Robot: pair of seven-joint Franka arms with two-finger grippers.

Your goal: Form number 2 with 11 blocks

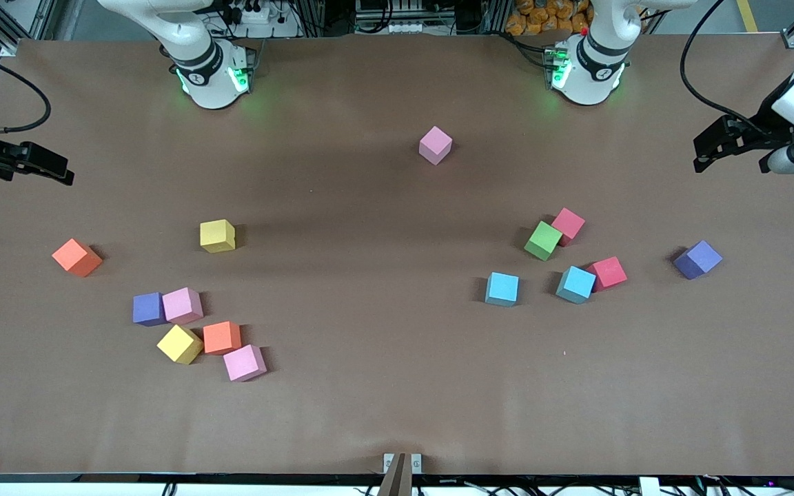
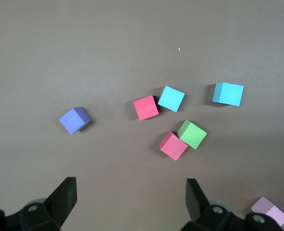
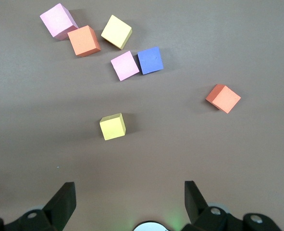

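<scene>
Spreading across the whole front view is the brown surface [image 1: 397, 413], with both arms waiting at its ends. The left claw [image 1: 704, 155] hangs over the left arm's end of the surface, its fingers [image 2: 65, 195] wide apart and empty. The right claw [image 1: 59, 172] hangs over the right arm's end, its fingers [image 3: 62, 199] likewise wide and holding nothing.

The blocks lie scattered in two loose groups. Toward the right arm's end, a lone orange block [image 1: 77, 257] sits closest to that end, and a yellow block [image 1: 218, 235] sits apart from it. Nearer the front edge, a purple cube [image 1: 148, 308] touches a pink block [image 1: 182, 305]; just beside them lie a second yellow block [image 1: 180, 344], a second orange block [image 1: 222, 337] and another pink block [image 1: 245, 362].

Toward the left arm's end, a green block [image 1: 543, 240] touches a red block [image 1: 568, 224]. A light blue block [image 1: 575, 284] touches a second red block [image 1: 607, 273], and another light blue block [image 1: 502, 288] lies near. A second purple cube [image 1: 697, 259] sits apart, closest to that end. One pink block [image 1: 435, 145] lies alone near the edge by the bases.
</scene>
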